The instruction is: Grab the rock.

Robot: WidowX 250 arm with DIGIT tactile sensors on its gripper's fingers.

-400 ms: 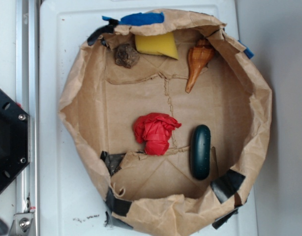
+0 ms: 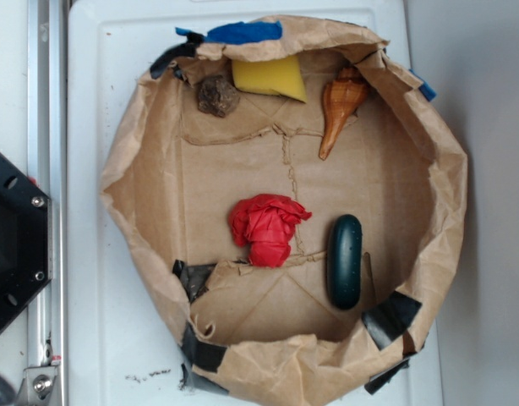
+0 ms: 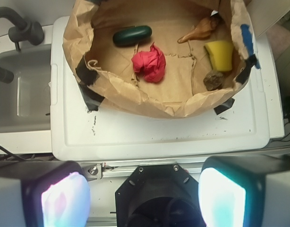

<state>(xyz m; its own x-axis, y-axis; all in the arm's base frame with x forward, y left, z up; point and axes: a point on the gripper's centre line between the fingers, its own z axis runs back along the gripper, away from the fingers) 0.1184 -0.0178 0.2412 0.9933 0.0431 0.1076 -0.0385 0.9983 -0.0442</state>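
Five objects lie inside a rolled-down brown paper bag [image 2: 128, 161] on a white counter [image 2: 99, 68], seen from above in the exterior view. The rock [image 2: 217, 96] sits at the bag's upper left, just beside the left end of a yellow sponge [image 2: 270, 78]. An orange-brown spiral seashell [image 2: 339, 106] lies right of the sponge, tilted. A crumpled red cloth [image 2: 266, 227] occupies the centre; a dark green oblong object [image 2: 344, 260] lies upright to its right. Blue tape [image 2: 243, 32] marks the top rim. No arm appears in this view.

Wrist view: the two fingers [image 3: 64, 201] frame the lower corners, spread wide apart and empty, well short of the bag [image 3: 149, 101]. The rock [image 3: 214, 80] rests at the bag's right side, touching the sponge [image 3: 220, 54]. A sink [image 3: 22, 94] adjoins the counter on the left.
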